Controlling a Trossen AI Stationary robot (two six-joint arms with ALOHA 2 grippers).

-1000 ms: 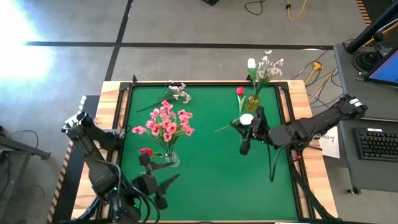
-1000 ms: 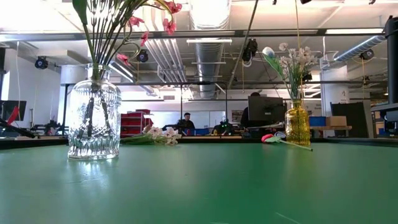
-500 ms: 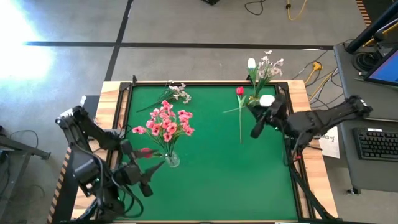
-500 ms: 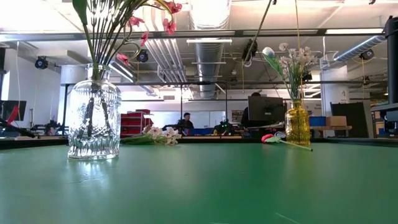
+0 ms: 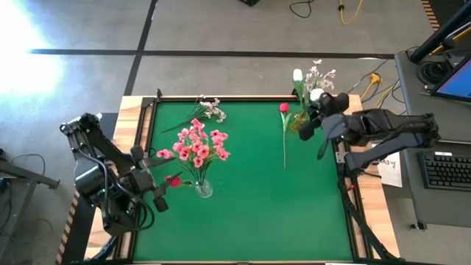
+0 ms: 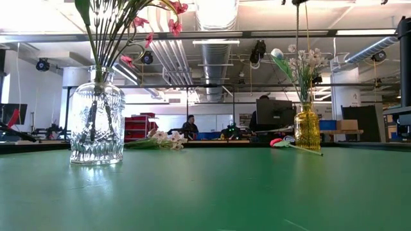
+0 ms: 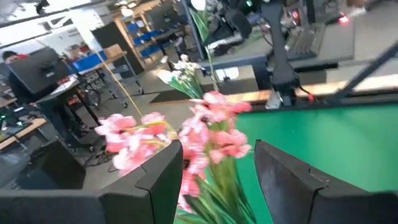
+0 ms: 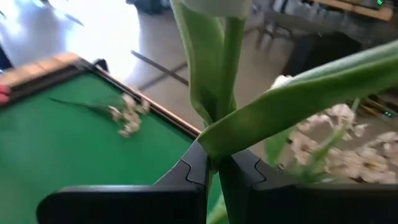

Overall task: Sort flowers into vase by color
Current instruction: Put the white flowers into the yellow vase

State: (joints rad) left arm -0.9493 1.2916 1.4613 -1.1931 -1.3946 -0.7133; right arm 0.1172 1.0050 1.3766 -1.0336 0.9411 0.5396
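Right gripper (image 5: 321, 112) hangs over the far right corner of the table (image 5: 250, 221), just above the yellow vase (image 6: 307, 128), and its fingers (image 8: 193, 168) are pinched on the stem of a white tulip (image 5: 316, 96). In the right wrist view the green stem and a long leaf rise straight up from between the closed fingers, with the white sprays (image 8: 329, 134) of the yellow vase blurred close beside them. That vase already holds another white tulip (image 5: 297, 75) and small white blossoms (image 5: 321, 75).

A red tulip (image 5: 283, 108) lies flat on the green mat just beside the yellow vase, its stem running toward the middle of the table. A loose spray of pale blossoms (image 5: 209, 109) lies at the far edge, left of centre.

The glass vase (image 5: 202, 188) stands on the left half of the table, filled with pink blossoms (image 5: 194, 145). The left gripper (image 5: 153, 193) is near the left edge, just beside this vase, with a red flower (image 5: 173, 179) showing at its tip. In the left wrist view its two fingers (image 7: 155, 180) stand well apart with the pink blossoms (image 7: 208, 134) close in front of them; whether they touch the red flower cannot be told.

Beyond the table, the low view shows a person (image 6: 191, 124) seated far off in the room.
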